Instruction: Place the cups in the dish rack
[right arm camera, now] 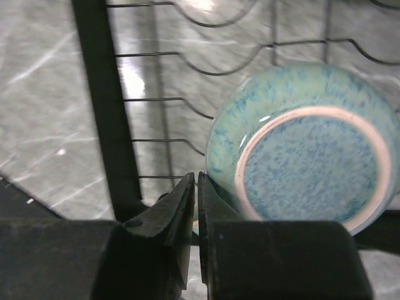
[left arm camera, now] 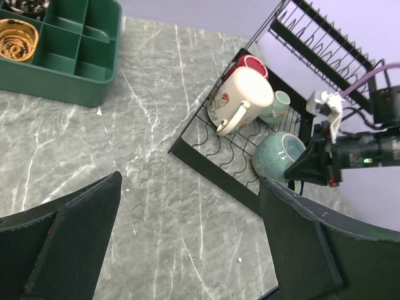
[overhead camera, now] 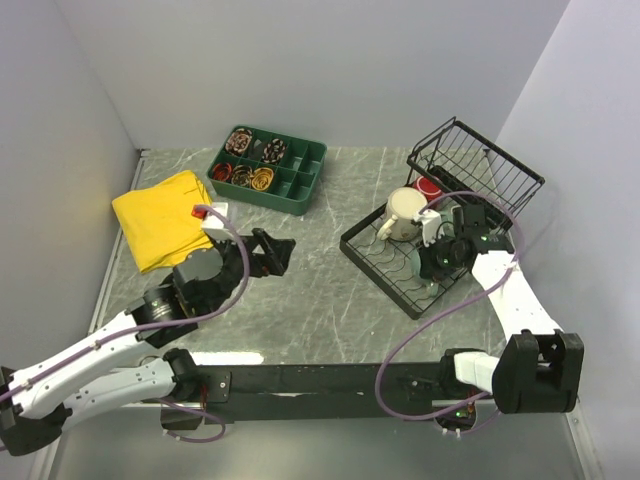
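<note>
The black wire dish rack (overhead camera: 375, 275) sits at the right, its raised basket end (overhead camera: 480, 165) at the back. On its slotted base lie a cream mug (overhead camera: 402, 213) upside down, a red cup (overhead camera: 428, 187), a small pale teal cup (left arm camera: 277, 106) and a grey-green mug (right arm camera: 306, 144) tipped over, base toward the right wrist camera. My right gripper (right arm camera: 195, 178) is shut, its tips against the lower left side of the grey-green mug (left arm camera: 275, 153). My left gripper (overhead camera: 275, 250) hovers open and empty over the bare table, left of the rack (left arm camera: 206, 172).
A dark green compartment tray (overhead camera: 270, 170) with small items stands at the back centre. A yellow cloth (overhead camera: 165, 215) lies at the left. Walls close in the table on the left, back and right.
</note>
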### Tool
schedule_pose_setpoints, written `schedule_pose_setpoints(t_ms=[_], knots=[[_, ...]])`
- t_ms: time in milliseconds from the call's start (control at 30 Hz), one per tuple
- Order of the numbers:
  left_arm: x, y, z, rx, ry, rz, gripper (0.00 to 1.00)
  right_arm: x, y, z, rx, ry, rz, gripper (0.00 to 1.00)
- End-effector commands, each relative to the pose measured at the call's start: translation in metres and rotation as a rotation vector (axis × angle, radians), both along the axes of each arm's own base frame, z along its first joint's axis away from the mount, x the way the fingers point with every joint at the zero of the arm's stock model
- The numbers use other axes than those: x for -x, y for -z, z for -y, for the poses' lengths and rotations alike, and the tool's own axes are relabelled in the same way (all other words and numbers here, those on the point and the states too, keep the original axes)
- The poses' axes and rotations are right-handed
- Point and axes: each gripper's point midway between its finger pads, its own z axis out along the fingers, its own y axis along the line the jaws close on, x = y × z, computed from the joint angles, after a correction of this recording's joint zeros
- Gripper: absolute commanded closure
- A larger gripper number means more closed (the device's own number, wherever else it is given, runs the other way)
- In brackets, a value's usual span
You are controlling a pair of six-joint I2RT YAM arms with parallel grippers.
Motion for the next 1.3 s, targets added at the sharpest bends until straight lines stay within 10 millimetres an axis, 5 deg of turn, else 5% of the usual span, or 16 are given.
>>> schedule_pose_setpoints(t_ms=[0, 467, 967, 1100, 1267], knots=[[0.004, 0.001, -0.011, 0.036, -0.033, -0.024, 0.04, -0.025, 0.001, 0.023, 0.143, 0.125, 0.087, 0.85], [0.008, 0.003, -0.007, 0.062, -0.011, -0.041, 0.04, -0.059, 0.005, 0.045, 0.246, 0.208, 0.127, 0.80], [0.013, 0.016, -0.026, 0.095, -0.069, -0.087, 0.04, -0.071, 0.000, 0.056, 0.276, 0.257, 0.141, 0.76], [0.014, 0.024, -0.031, 0.099, -0.100, -0.124, 0.04, -0.066, -0.005, 0.045, 0.228, 0.199, 0.126, 0.71], [0.016, 0.028, -0.041, 0.091, -0.145, -0.175, 0.04, -0.042, -0.060, -0.004, 0.002, 0.005, 0.175, 0.62]])
